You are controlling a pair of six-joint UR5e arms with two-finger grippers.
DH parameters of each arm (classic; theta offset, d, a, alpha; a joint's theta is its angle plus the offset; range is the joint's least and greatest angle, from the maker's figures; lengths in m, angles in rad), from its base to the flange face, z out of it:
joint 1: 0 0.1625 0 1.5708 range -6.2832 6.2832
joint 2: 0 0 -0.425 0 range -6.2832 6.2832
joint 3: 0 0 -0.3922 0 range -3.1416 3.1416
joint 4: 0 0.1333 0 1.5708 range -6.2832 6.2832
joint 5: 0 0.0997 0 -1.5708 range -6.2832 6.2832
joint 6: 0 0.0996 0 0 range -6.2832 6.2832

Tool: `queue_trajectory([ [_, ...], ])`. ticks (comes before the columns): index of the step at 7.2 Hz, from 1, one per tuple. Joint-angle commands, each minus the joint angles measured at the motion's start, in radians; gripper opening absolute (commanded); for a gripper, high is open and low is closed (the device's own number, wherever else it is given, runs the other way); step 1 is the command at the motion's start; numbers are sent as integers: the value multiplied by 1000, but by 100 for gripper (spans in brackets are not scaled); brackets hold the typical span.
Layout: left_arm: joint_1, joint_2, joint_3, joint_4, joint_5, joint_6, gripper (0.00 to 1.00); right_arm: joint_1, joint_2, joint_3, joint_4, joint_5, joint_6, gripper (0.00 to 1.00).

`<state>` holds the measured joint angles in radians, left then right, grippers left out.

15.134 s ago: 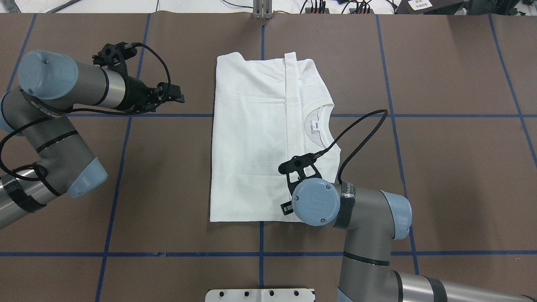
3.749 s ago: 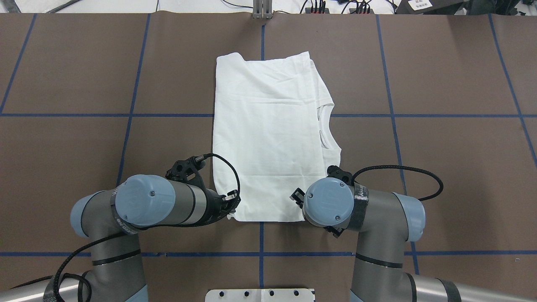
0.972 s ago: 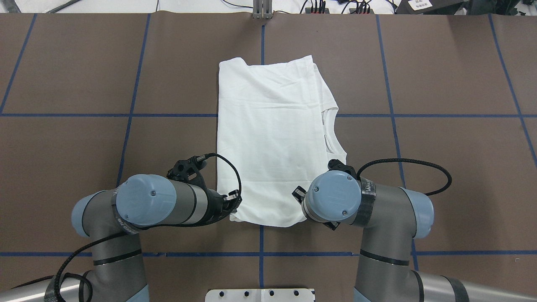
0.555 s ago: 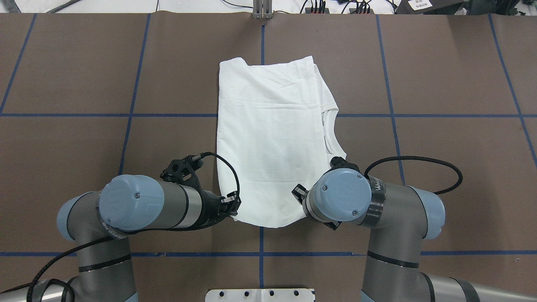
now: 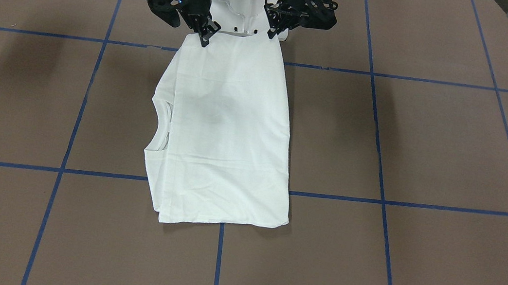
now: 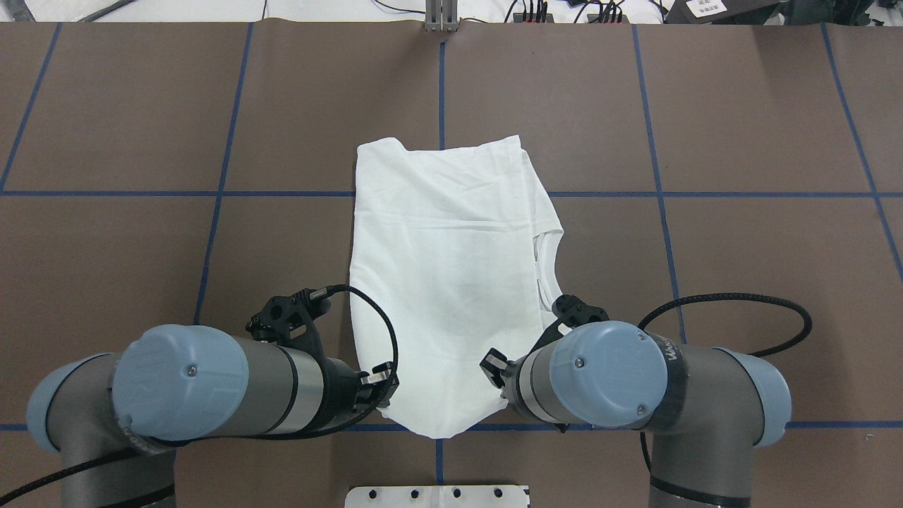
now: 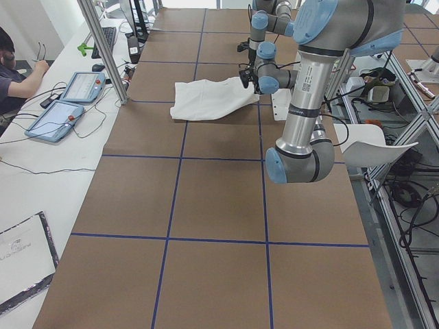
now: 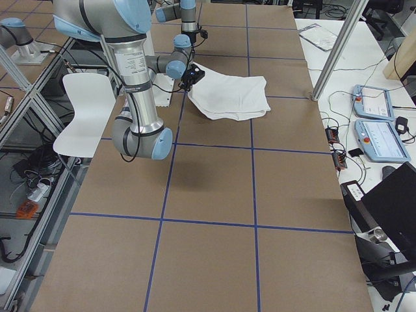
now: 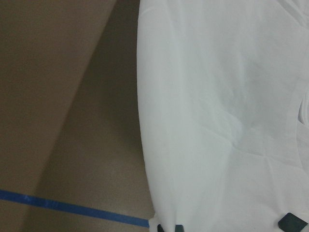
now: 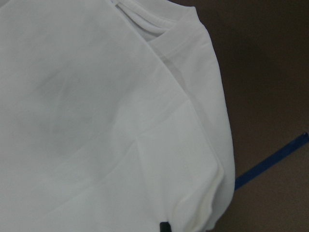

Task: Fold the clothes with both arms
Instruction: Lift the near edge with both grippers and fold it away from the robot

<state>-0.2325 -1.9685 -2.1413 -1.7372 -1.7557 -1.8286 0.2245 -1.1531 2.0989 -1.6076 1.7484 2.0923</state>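
The white T-shirt (image 6: 451, 282) lies folded lengthwise on the brown table, with its collar (image 6: 547, 271) at the right edge. No text side shows. My left gripper (image 6: 381, 398) is shut on the shirt's near left corner. My right gripper (image 6: 502, 386) is shut on the near right corner. Both corners are lifted and the near hem sags between them. In the front-facing view the left gripper (image 5: 272, 34) and right gripper (image 5: 204, 40) pinch that edge just in front of the base. White cloth (image 9: 217, 121) fills just over half of the left wrist view. The right wrist view shows cloth (image 10: 96, 121) too.
The white pedestal base (image 6: 437, 496) sits just behind the grippers. Blue tape lines (image 6: 211, 194) grid the brown table cover (image 6: 705, 141). In the exterior left view a person (image 7: 17, 72) sits beside tablets (image 7: 68, 103) and a metal post (image 7: 103, 48) at the far side.
Both arms have drawn back toward the base with the shirt's near corners held. The whole shirt has slid toward the robot and its near hem now sags more.
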Motion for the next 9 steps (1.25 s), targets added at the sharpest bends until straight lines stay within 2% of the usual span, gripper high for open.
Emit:
queue_trajectory([
  [1, 67, 0, -88, 132, -1, -11, 0, -37, -10, 52, -2, 110, 3, 0],
  [2, 81, -1, -160, 239, -2, -21, 0, -45, -14, 62, -2, 114, 3, 0],
  [3, 81, -4, -167, 252, -14, -21, 0, -45, -13, 55, -2, 112, 3, 0],
  [5, 56, -18, -118, 243, -21, -9, 0, 45, -5, 23, 0, 103, -11, 0],
  [7, -49, -76, -31, 208, -27, -1, 0, 125, 12, 3, 0, 93, -87, 0],
  [9, -166, -87, 1, 174, -30, 53, 0, 202, 64, -57, 2, 88, -150, 0],
])
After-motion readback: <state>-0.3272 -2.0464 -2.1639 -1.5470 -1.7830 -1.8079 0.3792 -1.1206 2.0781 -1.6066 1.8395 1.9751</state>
